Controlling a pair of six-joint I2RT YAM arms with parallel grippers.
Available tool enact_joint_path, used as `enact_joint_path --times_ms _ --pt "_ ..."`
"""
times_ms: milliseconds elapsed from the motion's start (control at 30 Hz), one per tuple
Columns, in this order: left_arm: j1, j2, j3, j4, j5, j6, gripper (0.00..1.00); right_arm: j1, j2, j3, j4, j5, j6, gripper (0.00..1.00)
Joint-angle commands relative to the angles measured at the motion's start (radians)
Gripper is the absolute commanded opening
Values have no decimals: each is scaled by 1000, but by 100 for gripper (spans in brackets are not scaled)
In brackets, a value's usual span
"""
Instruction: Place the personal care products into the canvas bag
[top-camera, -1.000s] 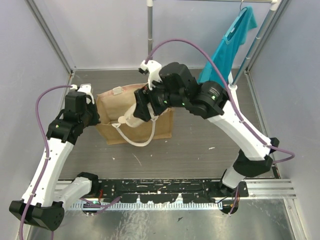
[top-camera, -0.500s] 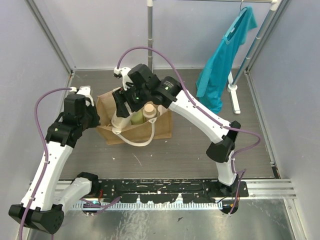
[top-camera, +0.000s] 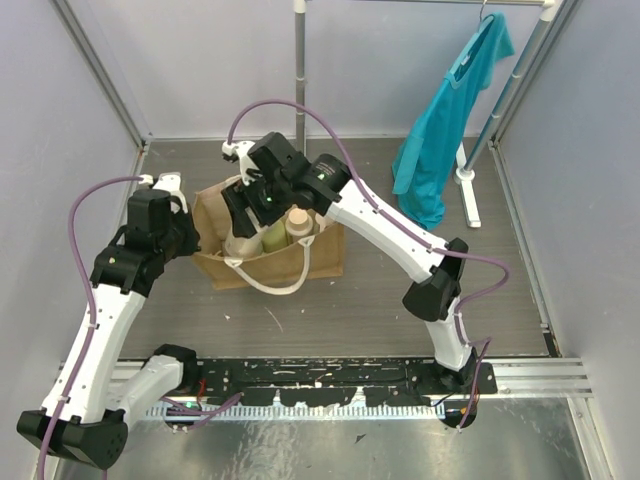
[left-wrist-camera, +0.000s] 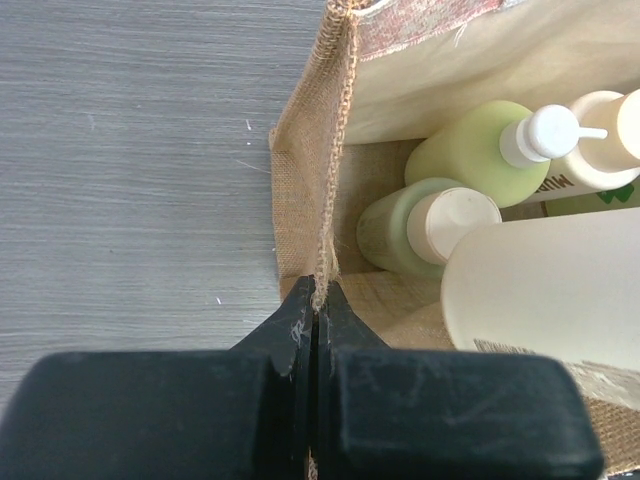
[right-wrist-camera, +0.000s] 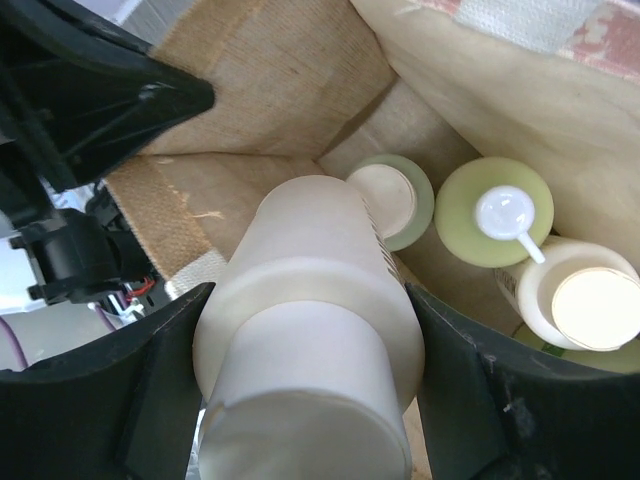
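The right gripper (right-wrist-camera: 310, 400) had its jaws clenched on the big cream plastic bottle (right-wrist-camera: 305, 260), held in the mouth of the tan burlap canvas bag (left-wrist-camera: 298, 210) on the grey counter (left-wrist-camera: 130, 150). The left gripper (left-wrist-camera: 315, 308) grasped the bag's left wall in its jaws. I judged the bottle should go straight down beside the pale green bottle with cream cap (left-wrist-camera: 400, 235), without knocking it, then be released. Print on the bottles was unreadable.
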Motion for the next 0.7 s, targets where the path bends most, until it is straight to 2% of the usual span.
enact_joint_path --times_ms 0,300,467,667 --pt "5 -15 26 45 -20 5 3 3 -1 87 -65 8 -11 1" --pt "5 -6 16 52 -20 3 3 3 8 42 -195 137 -36 1" --pt "5 -1 17 55 -19 1 3 3 -7 -64 -159 218 -50 1" --pt "5 3 17 56 -19 -2 3 4 8 -138 -96 226 -51 1"
